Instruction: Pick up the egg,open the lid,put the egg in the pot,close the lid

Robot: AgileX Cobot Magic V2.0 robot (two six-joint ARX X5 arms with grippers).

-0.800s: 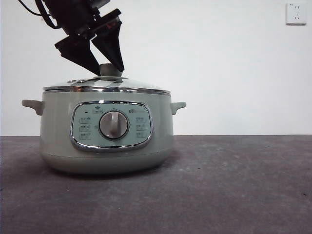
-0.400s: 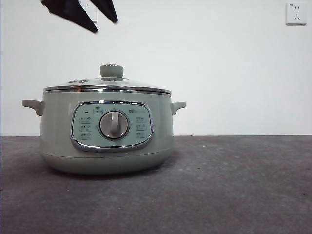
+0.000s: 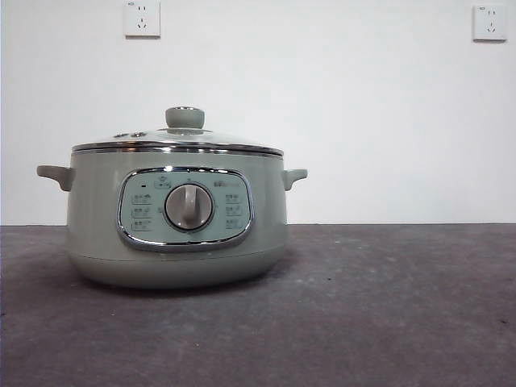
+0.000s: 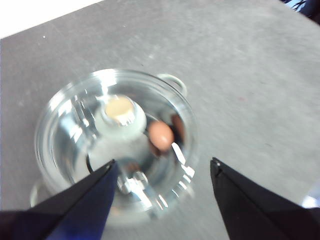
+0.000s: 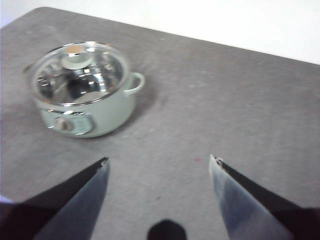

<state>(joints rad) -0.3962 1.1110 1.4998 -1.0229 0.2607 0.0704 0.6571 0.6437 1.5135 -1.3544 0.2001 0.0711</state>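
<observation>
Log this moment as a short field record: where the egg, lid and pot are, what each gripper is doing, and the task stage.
egg: inside the pot, seen through the glass lid in the left wrist view
lid: seated on the pot, knob up
pot: upright on the grey table, dial facing the front camera
left gripper: open, empty, above the pot
right gripper: open, empty, off to the side of the pot
task stage: egg in, lid closed; looks complete
</observation>
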